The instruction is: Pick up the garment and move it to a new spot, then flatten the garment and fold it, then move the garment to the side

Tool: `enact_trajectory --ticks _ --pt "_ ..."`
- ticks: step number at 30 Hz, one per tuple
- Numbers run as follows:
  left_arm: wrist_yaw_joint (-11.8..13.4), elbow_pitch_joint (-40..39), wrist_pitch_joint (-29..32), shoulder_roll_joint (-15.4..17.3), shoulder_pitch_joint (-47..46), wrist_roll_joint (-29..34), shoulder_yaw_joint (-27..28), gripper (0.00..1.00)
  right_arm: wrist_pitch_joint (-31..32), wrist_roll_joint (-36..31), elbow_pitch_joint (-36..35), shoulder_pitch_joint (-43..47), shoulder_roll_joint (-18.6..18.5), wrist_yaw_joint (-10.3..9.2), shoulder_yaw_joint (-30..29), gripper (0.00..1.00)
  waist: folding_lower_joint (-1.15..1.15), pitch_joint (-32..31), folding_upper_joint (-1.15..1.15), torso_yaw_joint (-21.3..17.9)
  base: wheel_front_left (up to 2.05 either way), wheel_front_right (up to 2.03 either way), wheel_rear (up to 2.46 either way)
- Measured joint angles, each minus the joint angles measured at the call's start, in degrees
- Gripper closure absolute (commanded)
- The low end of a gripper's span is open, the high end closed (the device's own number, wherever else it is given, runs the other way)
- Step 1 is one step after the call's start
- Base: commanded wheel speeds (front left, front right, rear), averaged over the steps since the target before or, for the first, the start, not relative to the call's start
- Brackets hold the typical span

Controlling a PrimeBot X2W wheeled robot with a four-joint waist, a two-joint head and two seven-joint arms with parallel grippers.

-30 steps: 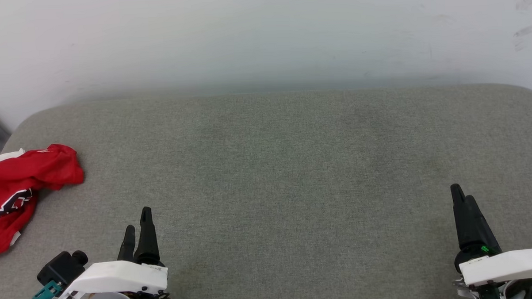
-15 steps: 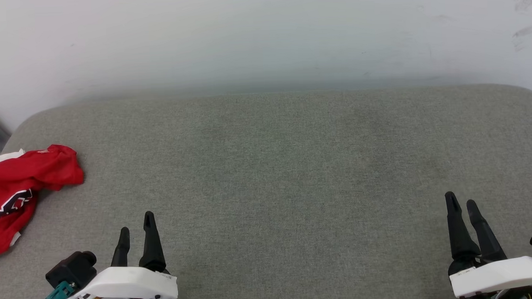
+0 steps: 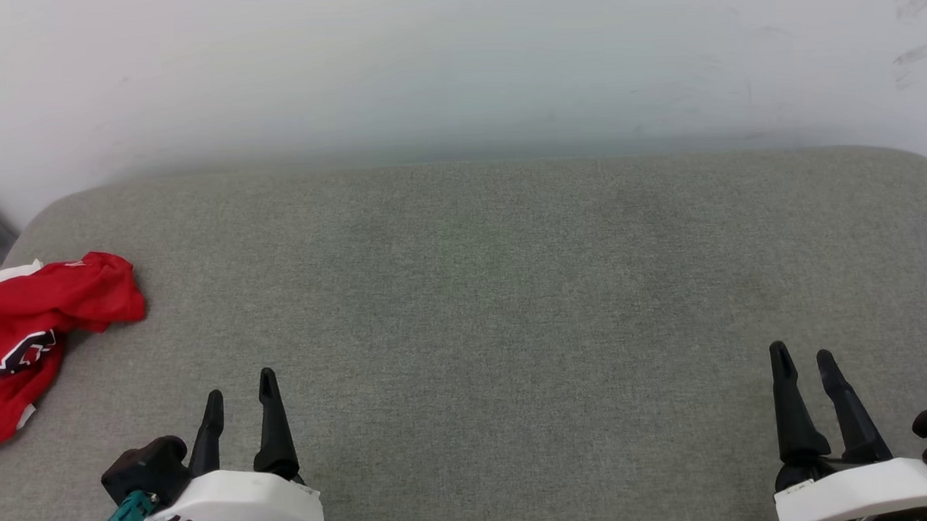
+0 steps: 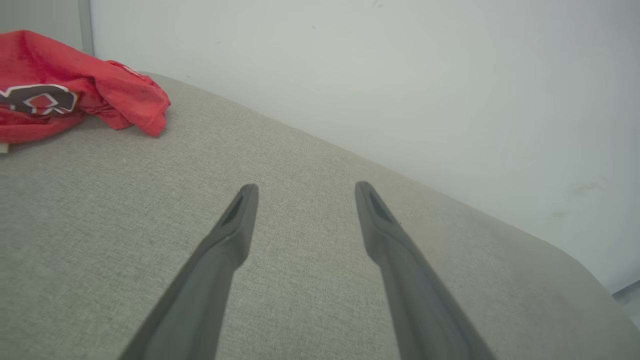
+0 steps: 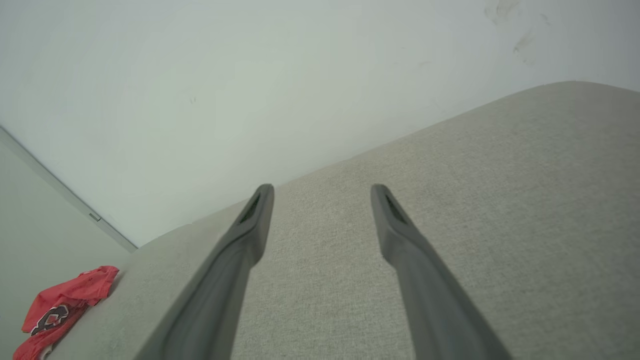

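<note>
Both sets of fingers stand spread and empty: left gripper [image 3: 240, 385], right gripper [image 3: 801, 351]. The garment [image 3: 42, 329] lies crumpled at nine o'clock by the cushion [image 3: 511, 290] edge; I fear a shallow pinch could drag it off.

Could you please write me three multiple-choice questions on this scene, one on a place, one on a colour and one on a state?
1. In the head view, where on the grey cushion does the garment lie?
A. at the far left edge
B. in the centre
C. at the far right edge

2. What is the garment's main colour?
A. blue
B. red
C. green

3. How does the left gripper stand?
A. shut on the garment
B. open, holding nothing
C. shut and empty

Answers:
1 A, it lies crumpled at the left edge.
2 B, the cloth is red with black-and-white lettering.
3 B, its jaws stand apart over bare cushion, away from the garment.
</note>
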Motion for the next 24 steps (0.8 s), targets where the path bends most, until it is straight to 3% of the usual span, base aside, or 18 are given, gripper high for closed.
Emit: enact_trajectory --ticks 24 --pt "0.41 -0.66 -3.44 0.94 0.56 12.78 -1.67 0.0 -3.27 -11.77 -1.52 1.74 -0.01 0.0 0.67 0.0 0.0 0.41 0.0 -0.01 0.0 0.0 0.0"
